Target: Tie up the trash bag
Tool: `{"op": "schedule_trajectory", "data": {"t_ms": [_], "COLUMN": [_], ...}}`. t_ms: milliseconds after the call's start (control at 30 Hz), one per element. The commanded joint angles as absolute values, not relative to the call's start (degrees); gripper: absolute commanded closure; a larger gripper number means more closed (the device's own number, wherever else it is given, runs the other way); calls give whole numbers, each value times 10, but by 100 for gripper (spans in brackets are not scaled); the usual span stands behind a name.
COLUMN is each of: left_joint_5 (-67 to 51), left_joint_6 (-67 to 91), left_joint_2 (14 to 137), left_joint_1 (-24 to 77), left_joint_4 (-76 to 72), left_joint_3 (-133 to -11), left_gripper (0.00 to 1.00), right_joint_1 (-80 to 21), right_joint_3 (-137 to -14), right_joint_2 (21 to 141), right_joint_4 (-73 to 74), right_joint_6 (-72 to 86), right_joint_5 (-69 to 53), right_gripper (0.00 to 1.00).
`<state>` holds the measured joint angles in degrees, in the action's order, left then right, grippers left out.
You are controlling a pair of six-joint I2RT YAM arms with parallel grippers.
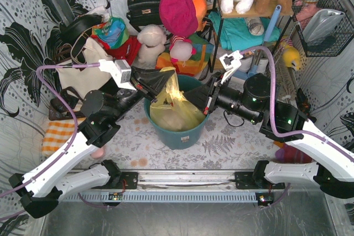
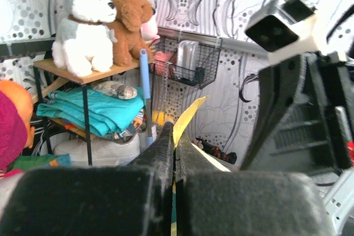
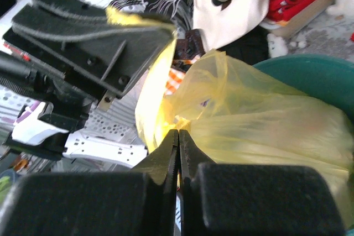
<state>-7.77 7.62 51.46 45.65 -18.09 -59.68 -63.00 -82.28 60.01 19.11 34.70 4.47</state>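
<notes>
Two claws are clenched on the bag (image 1: pixel 176 113): the left gripper (image 1: pixel 157 87) pinches a raised flap, and the right gripper (image 3: pixel 178 134) pinches a pleat of film near the mouth. The bag sits in the bin (image 1: pixel 182 136) at the middle of the table (image 1: pixel 232 139). We judge the thin film could tear if the arms pull apart hard. A flap could also slip free, since each pinch looks slight. We see no knot. Fingers hide how much plastic each claw holds, and both grippers partly cover the mouth.
</notes>
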Motion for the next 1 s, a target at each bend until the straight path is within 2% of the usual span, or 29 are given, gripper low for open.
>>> {"op": "schedule_trajectory", "data": {"t_ms": [0, 200, 367, 500, 667, 833, 967], "left_joint_5": [-147, -328, -412, -457, -477, -429, -371], "left_joint_6": [74, 83, 105, 114, 106, 81, 63], "left_joint_2": [496, 534, 568, 607, 653, 672, 666], "left_joint_1": [456, 456, 457, 457, 458, 458, 457], "left_joint_4": [-242, -216, -223, -226, -221, -218, -242], "left_joint_3": [-586, -648, -689, -743, -803, -821, -800], "left_gripper": [100, 100, 100, 100, 100, 100, 100], "right_joint_1": [-634, -634, -633, -615, -563, -550, -549], "right_joint_3": [-871, -960, -1134, -1314, -1477, -1461, -1405], "right_joint_2": [608, 677, 792, 904, 1010, 1021, 994], "right_joint_4": [202, 159, 170, 236, 282, 256, 246], "right_joint_6": [320, 234, 153, 133, 179, 215, 221], "right_joint_5": [129, 176, 169, 112, -11, -87, -71], "right_gripper": [100, 100, 100, 100, 100, 100, 100]}}
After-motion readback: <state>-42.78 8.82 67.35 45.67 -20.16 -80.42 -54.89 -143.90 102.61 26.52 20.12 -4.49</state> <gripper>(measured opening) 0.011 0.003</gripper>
